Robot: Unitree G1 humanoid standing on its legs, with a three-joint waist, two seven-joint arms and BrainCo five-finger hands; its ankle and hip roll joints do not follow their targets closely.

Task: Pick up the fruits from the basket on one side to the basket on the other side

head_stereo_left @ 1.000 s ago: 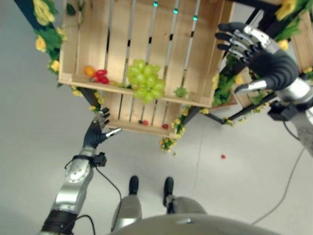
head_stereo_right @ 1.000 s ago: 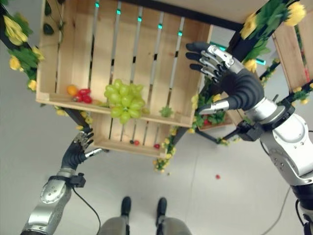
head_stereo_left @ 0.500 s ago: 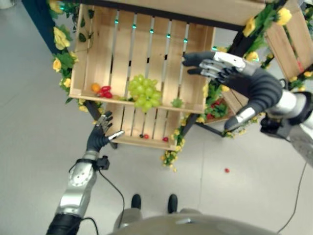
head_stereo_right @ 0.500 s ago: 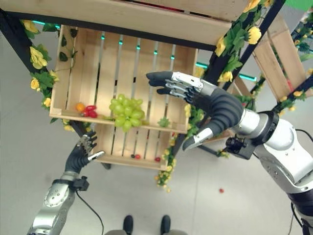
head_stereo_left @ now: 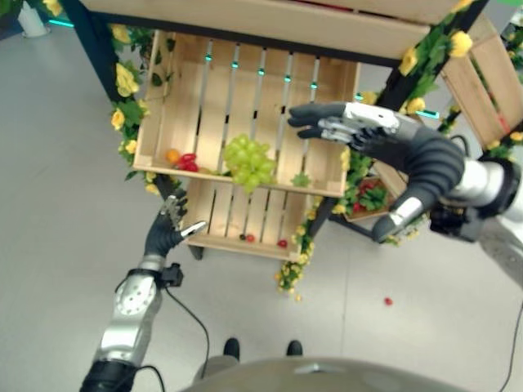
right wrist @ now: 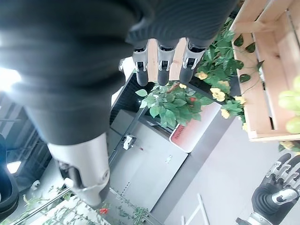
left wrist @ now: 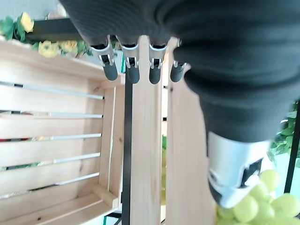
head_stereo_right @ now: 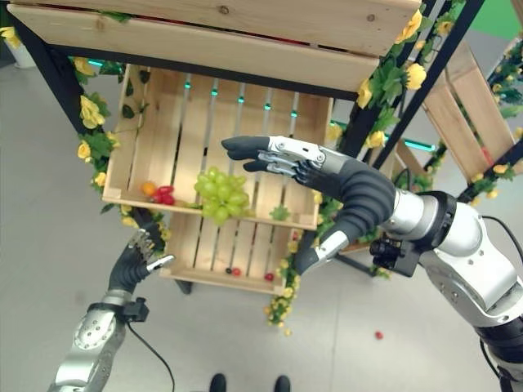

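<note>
Grapes (head_stereo_left: 248,162), a pale green bunch, lie at the front lip of the upper wooden crate (head_stereo_left: 163,122), partly hanging over its front board; nothing holds them. Nearest the robot, the left hand (head_stereo_left: 167,230) hangs low beside the lower crate (head_stereo_left: 214,238), its fingers loosely relaxed and the thumb stuck out to the side, holding nothing (it looks parked out of the way). A small red fruit (head_stereo_left: 388,301) lies on the bare floor to the right, and two more red fruits (head_stereo_left: 282,242) sit on the lower crate's slats. Further up, an orange fruit (head_stereo_left: 172,155) and some red fruits (head_stereo_left: 188,162) are gathered in the upper crate's front left corner, well apart from a green leafy piece (head_stereo_left: 301,179) at the right of the grapes. The right hand (head_stereo_right: 327,180) hovers above that crate's right half, fingers straight and spread, thumb hanging wide below, empty. That broad spread suits a bulky, soft bunch, so the reach probably aims at the grapes. Yellow flowers (head_stereo_left: 125,82) and leaves trim the black frame (head_stereo_left: 90,37) around the crates.
</note>
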